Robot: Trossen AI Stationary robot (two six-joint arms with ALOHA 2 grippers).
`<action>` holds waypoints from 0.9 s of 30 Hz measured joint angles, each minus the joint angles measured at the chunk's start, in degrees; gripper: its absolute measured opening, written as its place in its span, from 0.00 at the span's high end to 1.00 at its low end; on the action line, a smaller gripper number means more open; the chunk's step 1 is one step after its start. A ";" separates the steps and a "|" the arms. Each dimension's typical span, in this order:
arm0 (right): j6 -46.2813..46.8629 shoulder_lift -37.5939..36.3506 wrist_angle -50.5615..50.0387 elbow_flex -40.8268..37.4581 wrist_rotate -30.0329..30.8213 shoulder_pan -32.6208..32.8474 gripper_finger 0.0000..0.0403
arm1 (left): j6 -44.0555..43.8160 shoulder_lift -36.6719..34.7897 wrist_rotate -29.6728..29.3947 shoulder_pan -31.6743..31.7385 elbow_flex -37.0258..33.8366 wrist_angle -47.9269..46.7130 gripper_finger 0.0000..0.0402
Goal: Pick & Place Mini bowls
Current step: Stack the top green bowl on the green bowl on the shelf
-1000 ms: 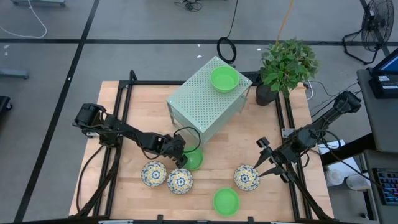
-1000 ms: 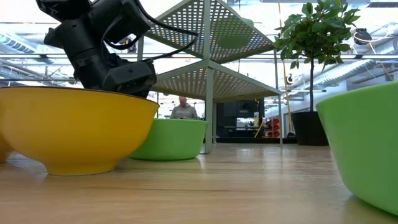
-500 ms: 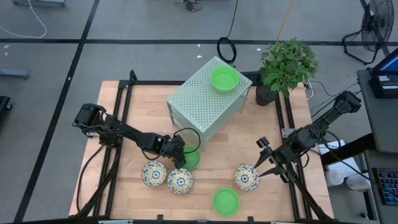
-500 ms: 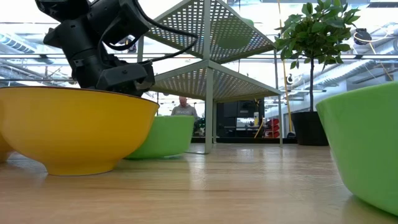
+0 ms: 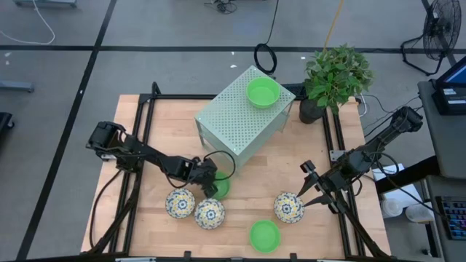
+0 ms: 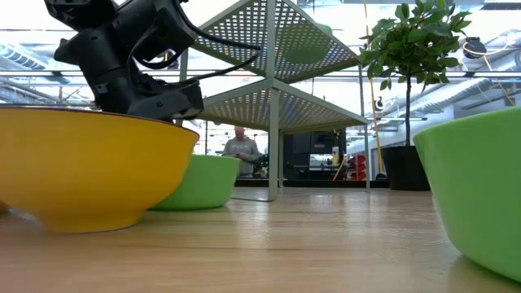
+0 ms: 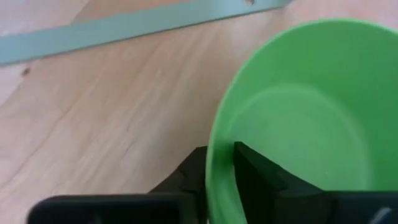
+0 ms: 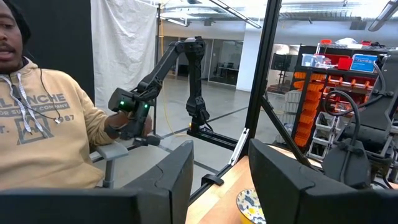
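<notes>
A green mini bowl (image 5: 220,188) sits on the table in front of the perforated box, with my left gripper (image 5: 210,185) shut on it; it also shows in the low view (image 6: 203,183). Two patterned mini bowls (image 5: 180,203) (image 5: 209,214) stand just near of it. A third patterned bowl (image 5: 289,207) stands to the right, and my right gripper (image 5: 312,191) waits open just right of it. Another green bowl (image 5: 264,236) sits near the front edge, and one (image 5: 263,92) rests on top of the box. My left gripper pinches the green bowl's rim (image 7: 217,163) on the bowl's left side, one finger (image 7: 258,171) inside the bowl and one (image 7: 186,177) outside against its wall. The fingers come from the table's left, slanting down. The bowl's base rests on the table.
The pale-green perforated box (image 5: 237,120) stands at the table's middle back, with a potted plant (image 5: 335,76) at the back right. A black frame (image 5: 142,131) runs along both table sides. A person in a beige hoodie (image 8: 50,124) sits beyond the table.
My left gripper has shut on the green bowl's rim. The green bowl has slid a little toward the table's left, staying on the table. The patterned bowl next to it has been nudged slightly toward the near edge.
</notes>
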 joint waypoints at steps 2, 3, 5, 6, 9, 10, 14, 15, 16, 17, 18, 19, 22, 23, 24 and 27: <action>-0.02 0.00 0.01 0.00 0.00 0.00 0.65 | 2.70 0.00 -0.05 -0.05 0.02 0.13 0.88; -0.03 0.00 0.00 0.00 0.00 0.00 0.65 | 3.94 0.00 -0.27 -0.03 0.11 0.15 0.90; -0.04 0.00 0.00 0.00 0.00 0.00 0.65 | 6.77 0.01 -1.12 -0.03 0.51 0.04 0.94; -0.07 0.00 0.00 0.00 0.00 0.00 0.65 | 8.58 0.03 -1.44 -0.04 0.83 -0.05 0.96; -0.11 0.00 0.00 0.00 0.01 0.00 0.65 | 12.83 0.11 -2.74 -0.05 2.24 -0.53 0.98; -0.13 0.00 0.00 0.00 0.00 0.01 0.65 | 13.87 0.13 -3.53 -0.06 2.85 -0.82 0.98; -0.14 0.00 0.00 0.00 0.02 0.00 0.65 | 18.12 0.13 -9.37 -0.33 5.55 -1.45 0.94; -0.14 0.00 -0.02 0.00 0.02 0.00 0.65 | 19.26 0.15 -11.18 -0.60 6.30 -1.85 0.94; -0.14 0.00 -0.02 0.00 0.00 0.00 0.65 | 20.35 0.15 -13.13 -0.97 7.18 -2.73 0.93; -0.14 0.00 -0.04 0.00 0.01 0.00 0.65 | 21.35 0.15 -15.20 -1.41 8.10 -3.80 0.94; -0.15 0.00 -0.15 0.00 0.02 0.02 0.65 | 22.16 0.15 -17.24 -1.89 9.10 -5.20 0.94; -0.13 0.00 -0.29 0.00 0.02 0.00 0.65 | 22.59 0.15 -19.18 -2.44 10.09 -6.87 0.96; -0.14 0.00 -0.63 0.00 0.02 0.00 0.65 | 22.55 0.15 -23.54 -4.24 13.41 -13.07 0.98; -0.13 0.00 -0.63 0.00 0.02 0.00 0.65 | 21.98 0.14 -24.69 -4.93 14.68 -14.96 0.98; -0.13 -0.01 -0.63 0.00 0.02 0.00 0.65 | 21.24 0.12 -25.64 -5.71 15.88 -16.73 0.97; -0.13 0.00 -0.91 0.00 0.02 0.00 0.65 | 19.87 0.11 -26.25 -8.39 19.36 -20.84 0.95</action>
